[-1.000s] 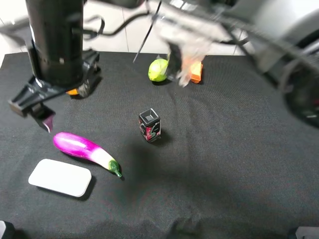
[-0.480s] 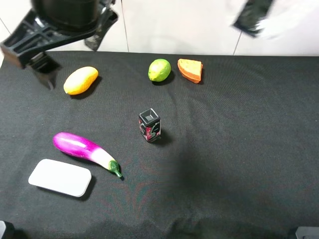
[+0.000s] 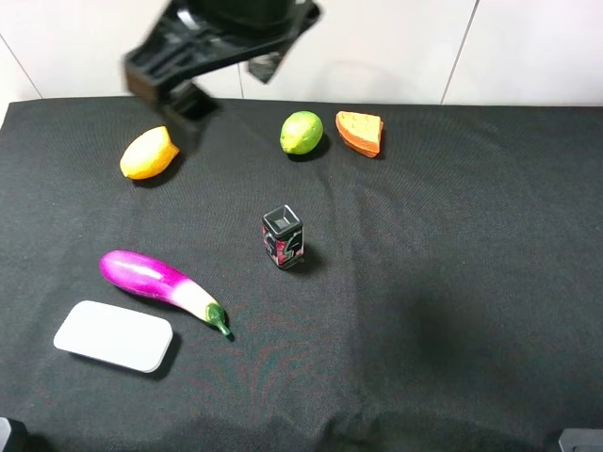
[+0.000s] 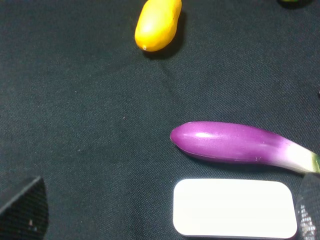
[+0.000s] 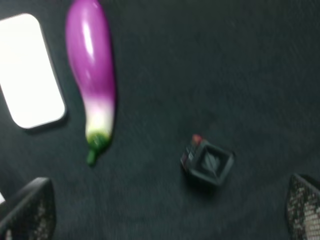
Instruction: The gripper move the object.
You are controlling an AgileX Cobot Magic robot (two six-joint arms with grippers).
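From high up, the black cloth has six things on it, one of each kind: one purple eggplant, one yellow mango, one green lime, one orange wedge, one small black box and one flat white pad. The eggplant lies flat at about 8 o'clock from the box, with its green tip toward the box. The pad is just beside it at about 7 o'clock. The mango is at 10 o'clock from the box, the lime at 12 and the wedge at 1. One gripper shows here, the right gripper. It hangs blurry above the far edge of the cloth, near the mango and touching nothing. The left wrist view shows three things: the eggplant, the mango and the pad, with a thin strip of cloth between eggplant and pad. The two dark fingers sit far apart with nothing between them, so they are let go. The box does not show here. The right wrist view also shows the right gripper. Its two fingers are spread wide and hold nothing. Below it are the eggplant, the pad and the box, but no mango.
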